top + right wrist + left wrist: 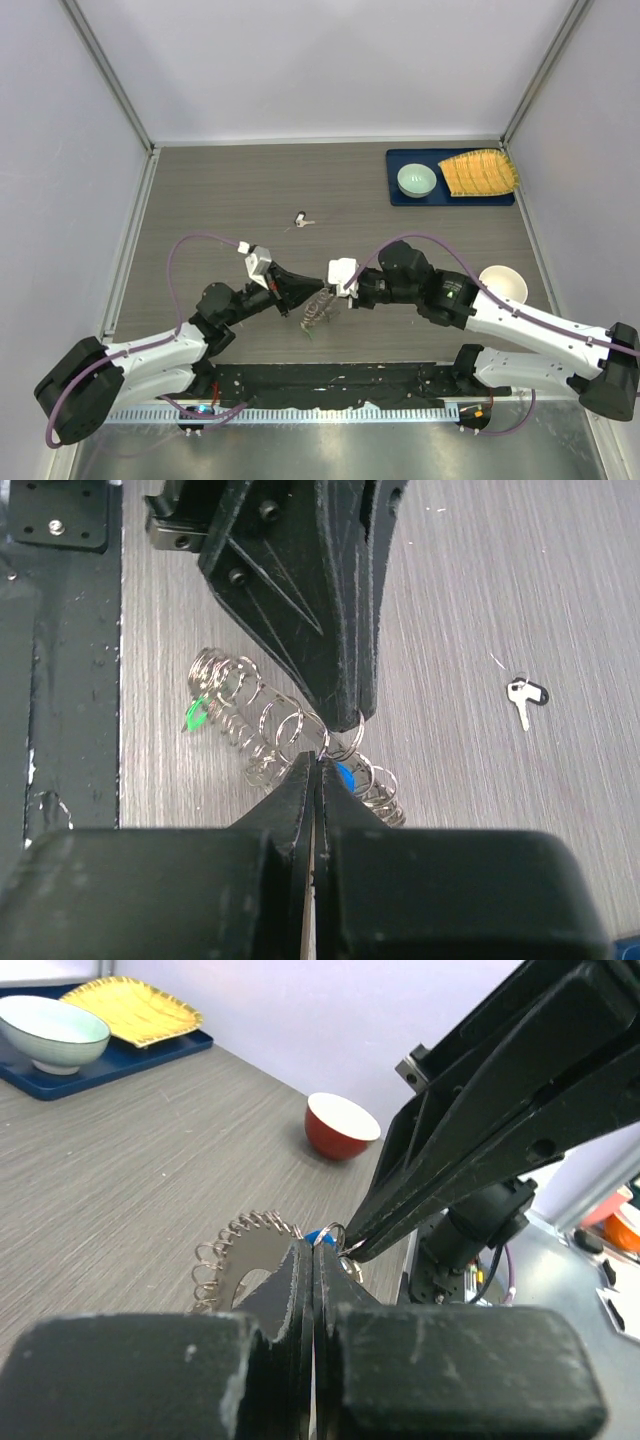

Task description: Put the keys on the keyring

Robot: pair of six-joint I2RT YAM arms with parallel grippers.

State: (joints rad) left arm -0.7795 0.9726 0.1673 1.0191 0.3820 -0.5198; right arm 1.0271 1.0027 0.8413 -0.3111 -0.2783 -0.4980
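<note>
Right wrist, both jaws clenched on the keyring (262,725), green key (195,715) and loose key (525,695) hidden from left wrist

Top external: fixed, high behind the arm bases, looking down over the whole grey wood-grain tabletop (220,190).
Left wrist: low, close behind the left end effector (314,1248), facing right.
Right wrist: close above the right end effector (316,765), facing the left arm.
Shared by all three: bristly grey-brown metal keyring (316,308).
</note>
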